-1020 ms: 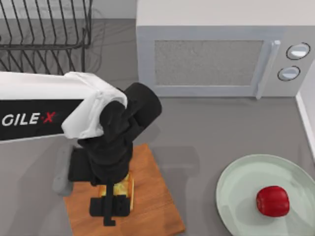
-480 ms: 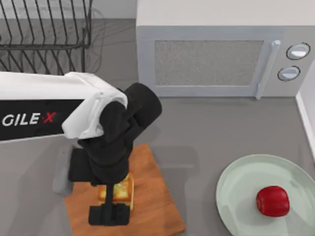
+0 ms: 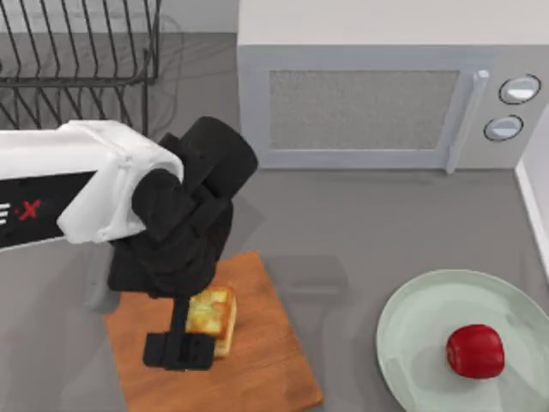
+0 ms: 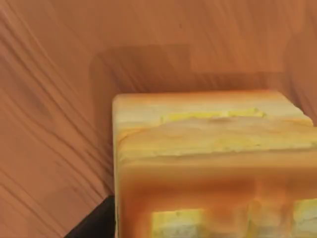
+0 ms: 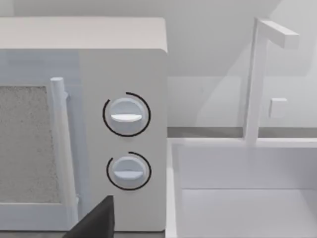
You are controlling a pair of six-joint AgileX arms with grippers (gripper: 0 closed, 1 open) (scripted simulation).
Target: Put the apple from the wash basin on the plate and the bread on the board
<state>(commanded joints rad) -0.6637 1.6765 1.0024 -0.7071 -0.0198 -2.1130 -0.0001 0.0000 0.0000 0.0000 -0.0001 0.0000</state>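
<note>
Both halves of the job look finished, or all but finished. The small, glossy, deep red apple (image 3: 474, 351) lies inside the large round pale mint-green plate (image 3: 412, 322), resting toward the plate's five o'clock side, at about four o'clock on the table in the top view. The small cube-shaped chunk of bread (image 3: 212, 316), with its golden-orange toasted top and pale cream sides, sits on the flat rectangular orange-brown wooden cutting board (image 3: 266, 360), at about seven o'clock on the table. The left wrist view has the bread flat on the board's grain with its shadow beside it, which suggests it stands on its own. The left gripper (image 3: 178, 350) hangs over the board at the bread's eight o'clock edge, its dark fingers overlapping the bread's side from above. I cannot tell how far its jaws are parted or whether they have hold of the bread. What is left, as I judge it, is only for that arm to clear away from the board. The white wash basin (image 5: 237, 198), seen from the right wrist beside the white microwave (image 3: 386, 86), holds nothing that I can see. A black wire dish rack (image 3: 77, 51) stands at eleven o'clock.
</note>
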